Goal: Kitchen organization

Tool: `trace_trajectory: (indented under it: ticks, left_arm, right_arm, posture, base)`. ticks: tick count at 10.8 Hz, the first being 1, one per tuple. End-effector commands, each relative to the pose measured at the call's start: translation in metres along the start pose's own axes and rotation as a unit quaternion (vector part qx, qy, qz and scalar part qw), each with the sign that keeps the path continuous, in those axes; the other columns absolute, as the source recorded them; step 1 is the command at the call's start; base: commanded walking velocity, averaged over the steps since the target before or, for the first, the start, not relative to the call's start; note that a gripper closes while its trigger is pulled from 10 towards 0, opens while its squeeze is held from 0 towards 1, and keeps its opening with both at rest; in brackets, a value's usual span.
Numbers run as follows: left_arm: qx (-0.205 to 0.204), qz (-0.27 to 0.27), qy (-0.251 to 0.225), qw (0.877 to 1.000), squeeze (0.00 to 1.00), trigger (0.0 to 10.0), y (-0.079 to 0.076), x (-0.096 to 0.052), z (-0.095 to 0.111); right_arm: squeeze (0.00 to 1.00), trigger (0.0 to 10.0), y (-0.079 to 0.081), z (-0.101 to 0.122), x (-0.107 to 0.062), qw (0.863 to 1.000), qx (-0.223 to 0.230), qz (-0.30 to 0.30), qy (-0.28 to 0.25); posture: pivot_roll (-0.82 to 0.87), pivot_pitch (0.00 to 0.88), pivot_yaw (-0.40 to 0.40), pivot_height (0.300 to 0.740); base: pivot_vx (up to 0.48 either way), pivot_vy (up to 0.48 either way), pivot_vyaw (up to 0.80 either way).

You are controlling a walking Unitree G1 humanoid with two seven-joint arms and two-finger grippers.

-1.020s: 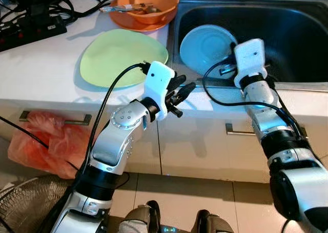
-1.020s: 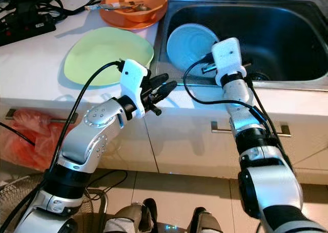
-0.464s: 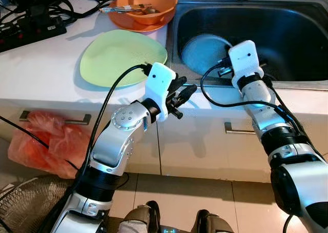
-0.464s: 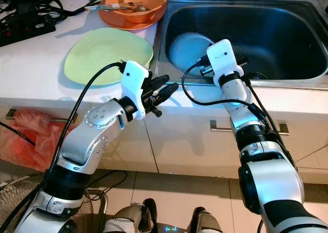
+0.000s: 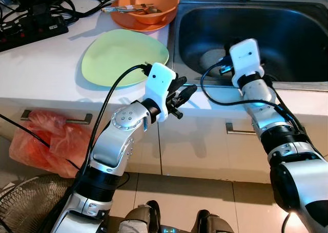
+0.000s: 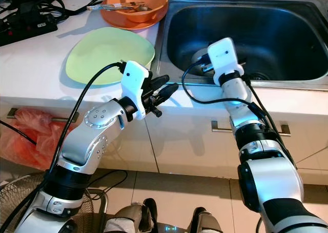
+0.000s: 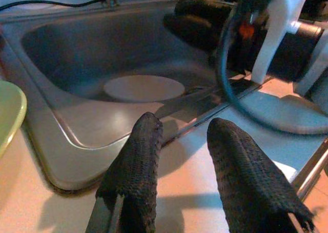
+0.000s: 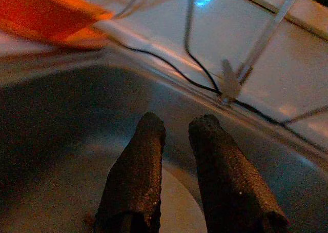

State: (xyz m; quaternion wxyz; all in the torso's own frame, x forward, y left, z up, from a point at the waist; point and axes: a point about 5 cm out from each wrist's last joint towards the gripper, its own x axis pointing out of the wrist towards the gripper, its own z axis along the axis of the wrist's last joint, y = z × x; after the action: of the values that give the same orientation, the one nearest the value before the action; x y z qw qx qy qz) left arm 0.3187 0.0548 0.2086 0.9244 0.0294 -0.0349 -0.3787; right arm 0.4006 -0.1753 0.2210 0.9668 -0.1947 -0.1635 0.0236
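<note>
The right gripper (image 8: pixel 171 161) hangs over the basin of the steel sink (image 5: pixel 307 22), fingers set narrow with a slim gap and nothing between them. Just below and ahead of its fingertips a pale round plate (image 7: pixel 144 87) lies flat on the sink floor, and that looks like the piece to be sorted. The left gripper (image 7: pixel 192 156) hovers over the white countertop (image 5: pixel 41 63) at the sink's front edge, fingers apart and empty, with the sink rim just beyond its tips. Off to its outer side sits the green plate (image 5: pixel 123 56), and farther back the orange bowl (image 5: pixel 148 4) with utensils in it. The risk here: a plate lying flat on steel gives those long fingers no edge to bite, so a straight descent could skid it across the basin or jam a fingertip against the bottom. The right arm's looping black cable (image 5: pixel 215 86) hangs close to the rim and could snag there. Hard to read: the plate is dim in the head views and partly behind the right wrist housing, and whether it is wet cannot be told. The right wrist view is dark low down.
</note>
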Motion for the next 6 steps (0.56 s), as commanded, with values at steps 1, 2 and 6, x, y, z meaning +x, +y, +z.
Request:
trace_trajectory:
  ticks: [1, 2, 6]
  left_arm:
    - [0.005, 0.0, 0.0, 1.0, 0.0, 10.0, -0.001, -0.002, 0.0]
    - [0.006, 0.006, -0.006, 1.0, 0.0, 10.0, 0.0, -0.002, 0.0]
    - [0.013, 0.034, -0.031, 0.999, 0.0, 10.0, 0.005, 0.001, 0.006]
  right_arm:
    - [0.0, 10.0, -0.011, 0.016, 0.007, 0.999, 0.036, -0.026, -0.031]
    - [0.0, 10.0, -0.02, 0.026, 0.01, 0.996, 0.057, -0.049, -0.054]
    - [0.0, 10.0, -0.033, 0.053, 0.007, 0.98, 0.133, -0.088, -0.122]
  posture:
    - [0.11, 0.195, 0.072, 0.74]
    - [0.11, 0.194, 0.072, 0.74]
    - [0.09, 0.196, 0.069, 0.74]
  base:
    - [0.0, 0.0, 0.0]
    - [0.0, 0.0, 0.0]
    - [0.0, 0.0, 0.0]
